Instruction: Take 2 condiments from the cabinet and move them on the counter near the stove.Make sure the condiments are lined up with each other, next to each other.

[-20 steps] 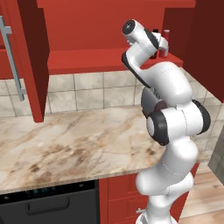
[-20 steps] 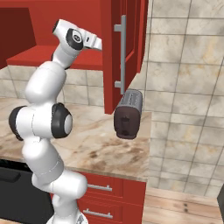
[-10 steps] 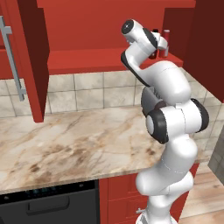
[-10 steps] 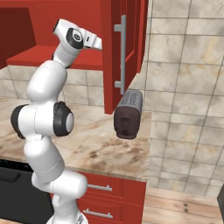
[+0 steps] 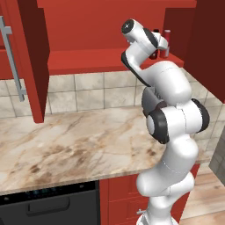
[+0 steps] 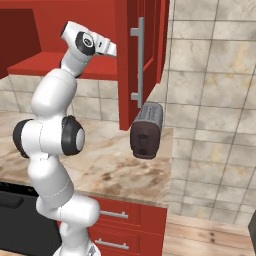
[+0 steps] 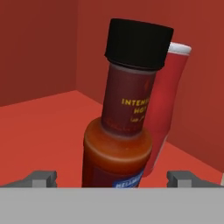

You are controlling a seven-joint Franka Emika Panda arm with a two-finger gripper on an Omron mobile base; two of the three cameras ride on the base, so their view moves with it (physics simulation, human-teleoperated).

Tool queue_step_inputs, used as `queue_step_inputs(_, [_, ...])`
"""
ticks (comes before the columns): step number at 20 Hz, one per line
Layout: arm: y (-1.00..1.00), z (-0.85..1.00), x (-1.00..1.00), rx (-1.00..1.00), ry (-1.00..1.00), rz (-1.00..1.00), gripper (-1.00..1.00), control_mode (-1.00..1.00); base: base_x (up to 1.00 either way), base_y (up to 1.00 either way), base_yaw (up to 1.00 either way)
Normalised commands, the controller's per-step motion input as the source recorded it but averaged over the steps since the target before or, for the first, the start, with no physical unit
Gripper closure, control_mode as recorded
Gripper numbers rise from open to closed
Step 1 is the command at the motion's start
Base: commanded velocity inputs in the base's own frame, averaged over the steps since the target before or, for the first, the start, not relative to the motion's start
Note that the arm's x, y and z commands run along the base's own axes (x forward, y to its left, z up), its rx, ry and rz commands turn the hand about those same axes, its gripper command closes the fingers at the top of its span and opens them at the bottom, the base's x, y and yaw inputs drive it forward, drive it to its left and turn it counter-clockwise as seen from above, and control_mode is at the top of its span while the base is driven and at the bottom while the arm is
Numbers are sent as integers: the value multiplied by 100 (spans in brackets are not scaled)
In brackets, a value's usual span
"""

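My gripper (image 7: 111, 179) is spread wide with the brown bottle (image 7: 124, 118) standing upright between its fingertips (image 7: 43, 178), dead ahead on the cabinet (image 5: 88, 61) shelf, the red bottle (image 7: 168, 105) touching or just behind it.

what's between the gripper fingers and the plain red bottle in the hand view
The dark brown bottle with the black cap stands there, between the two fingertips, with the plain red bottle right behind it, in the hand view.
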Motion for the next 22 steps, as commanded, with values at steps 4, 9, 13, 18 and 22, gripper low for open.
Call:
queue_step_inputs(4, [-1, 0, 9, 0, 0, 0, -100, -100, 0, 0, 0])
queue_step_inputs(9, [-5, 0, 19, 0, 0, -1, -100, -100, 0, 0, 0])
queue_step_inputs(13, [-8, 0, 16, 0, 0, -1, -100, -100, 0, 0, 0])
queue_step_inputs(18, [-1, 0, 1, 0, 0, 0, -100, -100, 0, 0, 0])
queue_step_inputs(22, [0, 0, 0, 0, 0, 0, 100, -100, 0, 0, 0])
